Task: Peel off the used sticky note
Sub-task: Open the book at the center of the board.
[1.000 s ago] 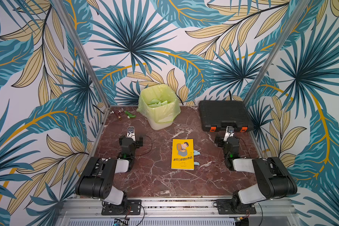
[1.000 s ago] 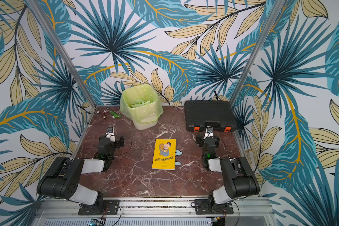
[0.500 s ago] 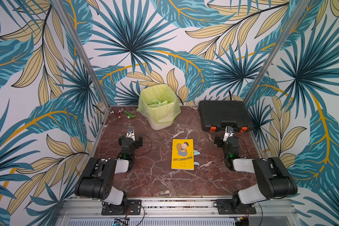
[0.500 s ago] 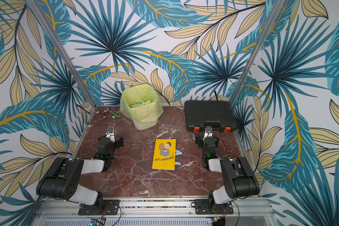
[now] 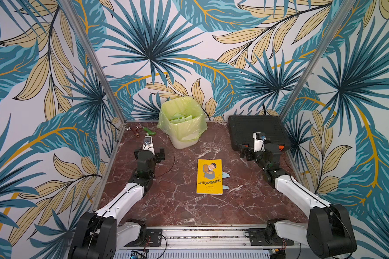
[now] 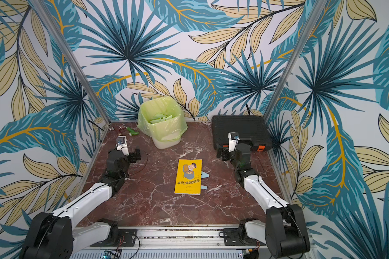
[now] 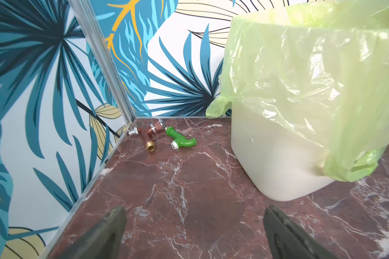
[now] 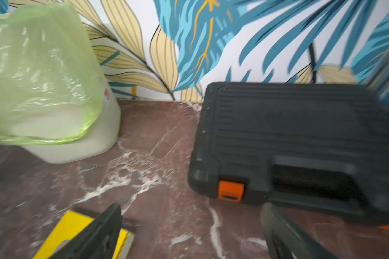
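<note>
The right gripper [image 5: 244,153] hangs high over the table, jaws spread wide with nothing between them, and the left gripper [image 5: 160,154] is just as wide and empty. Inward from the right gripper and back toward the robot's base lies the yellow book [image 5: 209,176], flat, its long axis running front to back. Two pale blue sticky notes [image 5: 225,175] poke out of its edge on the right arm's side, so that arm looks the nearer one for the peel. Around the book is red marble table [image 5: 177,206]. A lined bin [image 5: 182,125] stands at the back, a black tool case [image 5: 256,127] lies behind the right gripper, and pipe fittings [image 5: 142,131] sit in the far left corner.
</note>
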`<state>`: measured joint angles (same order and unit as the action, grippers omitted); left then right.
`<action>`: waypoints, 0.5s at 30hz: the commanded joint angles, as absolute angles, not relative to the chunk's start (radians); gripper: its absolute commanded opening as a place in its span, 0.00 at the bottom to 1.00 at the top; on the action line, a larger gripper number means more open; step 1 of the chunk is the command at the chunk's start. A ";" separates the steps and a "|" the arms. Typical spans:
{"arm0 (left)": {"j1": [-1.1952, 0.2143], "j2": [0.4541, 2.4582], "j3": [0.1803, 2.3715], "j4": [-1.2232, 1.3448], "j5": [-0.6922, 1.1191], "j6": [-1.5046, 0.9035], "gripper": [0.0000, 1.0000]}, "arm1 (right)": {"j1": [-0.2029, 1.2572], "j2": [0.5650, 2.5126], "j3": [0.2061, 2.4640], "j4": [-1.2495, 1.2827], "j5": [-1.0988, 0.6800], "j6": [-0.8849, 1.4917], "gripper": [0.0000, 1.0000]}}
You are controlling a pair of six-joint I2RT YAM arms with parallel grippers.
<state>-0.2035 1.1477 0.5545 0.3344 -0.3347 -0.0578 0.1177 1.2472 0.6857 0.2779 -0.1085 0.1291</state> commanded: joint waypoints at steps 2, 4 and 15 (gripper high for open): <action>-0.236 1.123 0.596 0.085 -0.245 -0.195 1.00 | 0.131 1.275 0.745 -0.076 -0.319 0.373 1.00; -0.250 1.121 0.615 0.028 -0.197 -0.245 1.00 | 0.138 1.282 0.729 -0.120 -0.347 0.416 0.99; -0.385 1.159 0.687 -0.147 0.014 -0.396 1.00 | 0.210 1.210 0.565 -0.186 -0.455 0.567 0.96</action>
<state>-0.3634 1.1431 0.6491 -0.0750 -0.0711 -0.3309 0.1883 1.2438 0.6006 -0.1421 -0.3912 0.5140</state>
